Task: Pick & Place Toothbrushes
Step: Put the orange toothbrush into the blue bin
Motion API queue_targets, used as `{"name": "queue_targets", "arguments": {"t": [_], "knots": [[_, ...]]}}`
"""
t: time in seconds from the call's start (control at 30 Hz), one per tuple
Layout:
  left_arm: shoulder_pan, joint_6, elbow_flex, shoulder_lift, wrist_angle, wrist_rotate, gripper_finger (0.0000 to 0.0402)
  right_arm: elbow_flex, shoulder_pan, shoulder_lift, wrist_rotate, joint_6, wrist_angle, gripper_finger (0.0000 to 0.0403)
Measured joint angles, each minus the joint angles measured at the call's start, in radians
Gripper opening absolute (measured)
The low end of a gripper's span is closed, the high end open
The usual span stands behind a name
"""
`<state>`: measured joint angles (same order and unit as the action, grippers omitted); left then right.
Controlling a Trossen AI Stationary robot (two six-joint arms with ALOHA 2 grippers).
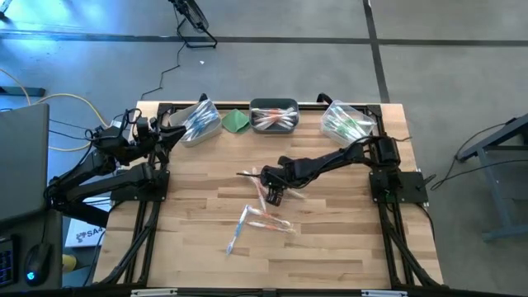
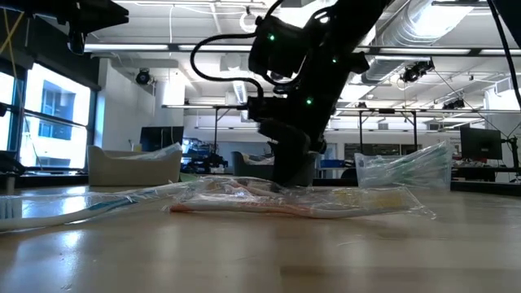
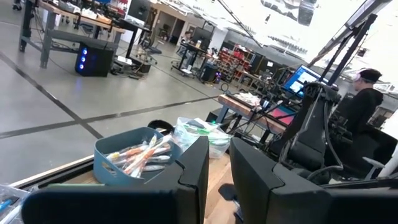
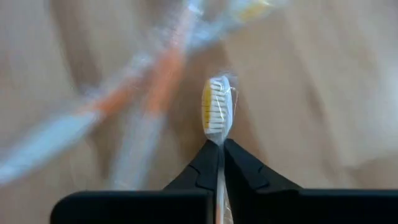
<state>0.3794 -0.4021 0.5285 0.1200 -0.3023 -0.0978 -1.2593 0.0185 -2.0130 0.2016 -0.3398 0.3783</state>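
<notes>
Right gripper (image 4: 221, 149) fingers clamped on toothbrush (image 4: 217, 112), bristle head protruding beyond fingertips.

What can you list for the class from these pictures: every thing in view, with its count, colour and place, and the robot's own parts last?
Table: one, pale wood, under both arms.
Bins: three along the far edge; left bin holds blue-toned brushes, middle bin orange-toned, right bin green-toned.
Green cloth: one, folded, between left and middle bins.
Loose toothbrushes: a few, clear-wrapped with orange and blue parts, mid-table; exact count unclear.
Held toothbrush: one, white and yellow bristles, wrapped, in the right claw.
Person: one, dark clothing, in the room beyond the table.
Left claw: dark, over the far left corner by the left bin, holding nothing.
Right claw: dark, mid-table, closed on the held toothbrush.
</notes>
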Motion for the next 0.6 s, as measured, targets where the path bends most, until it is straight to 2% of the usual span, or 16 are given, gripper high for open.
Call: {"name": "queue_targets", "arguments": {"t": [0.27, 0.6], "knots": [[0.000, -0.005, 0.000, 0.000, 0.005, 0.003, 0.0063, 0.001, -0.037, 0.131, -0.001, 0.105, 0.036, 0.0005], [0.000, -0.104, 0.000, 0.000, 0.016, 0.010, 0.0063, 0.001, -0.152, 0.332, -0.060, 0.182, 0.000, 0.0003]]}}
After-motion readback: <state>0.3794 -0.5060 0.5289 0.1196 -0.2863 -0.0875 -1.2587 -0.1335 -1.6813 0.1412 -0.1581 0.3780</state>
